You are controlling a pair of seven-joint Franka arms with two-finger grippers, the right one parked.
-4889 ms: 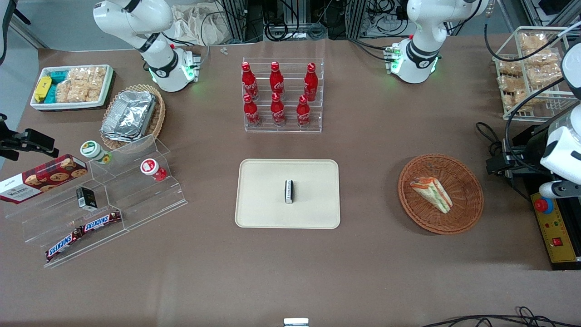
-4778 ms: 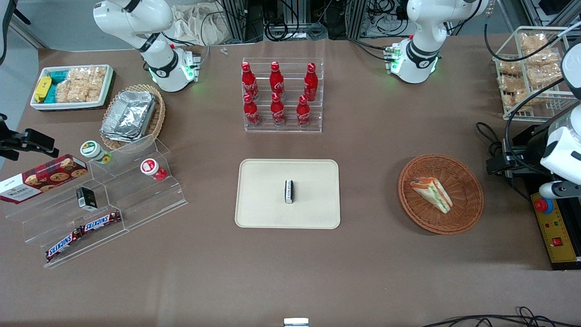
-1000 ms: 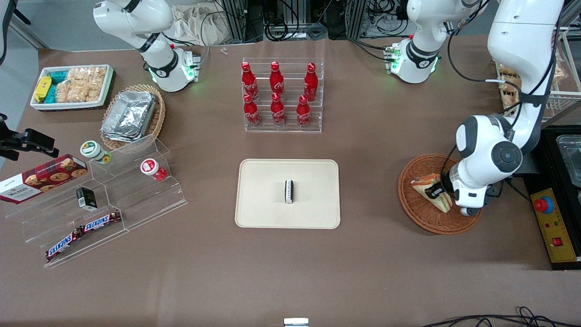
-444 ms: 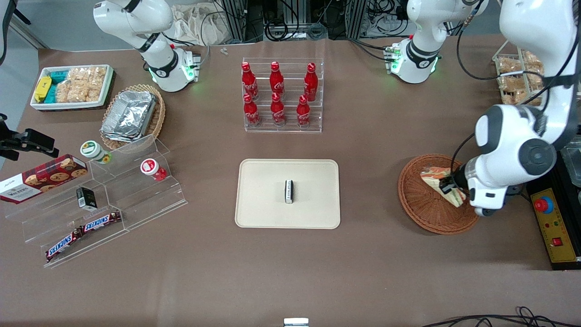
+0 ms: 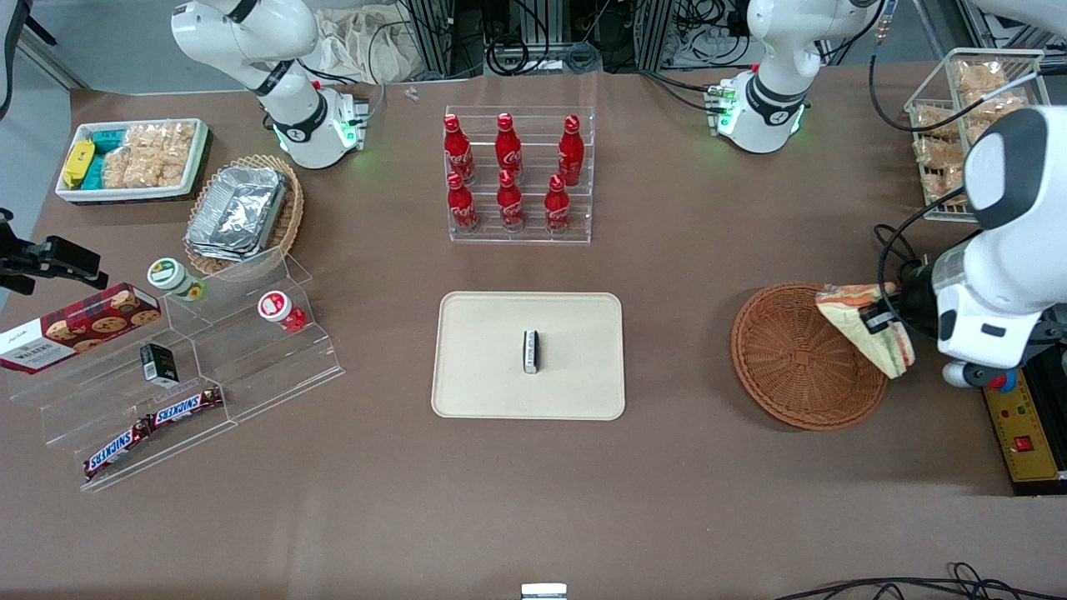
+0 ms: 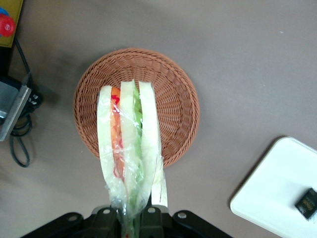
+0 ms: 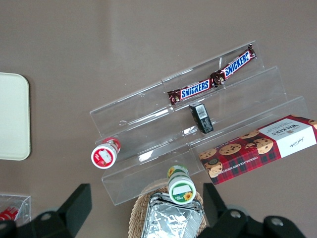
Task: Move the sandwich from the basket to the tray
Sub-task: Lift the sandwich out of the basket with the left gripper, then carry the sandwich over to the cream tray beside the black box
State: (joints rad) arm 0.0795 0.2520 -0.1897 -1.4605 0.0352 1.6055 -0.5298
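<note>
Item in transit: you are holding the sandwich [image 5: 867, 327] in the gripper [image 5: 875, 321], jaws clamped on its narrow end, and it is hanging clear above the rim of the basket [image 5: 796, 367] at the working arm's end of the table, so the lift looks done and the carry is the step in hand. Next, you are looking at a sideways carry toward the parked arm's end, to the tray [image 5: 492, 367], then a lowering onto bare surface beside the small black-and-white block [image 5: 530, 351]. Description: clear-wrapped wedge [image 6: 130, 148], pale bread showing orange and green layers, wrap bunching at the gripped end.
</note>
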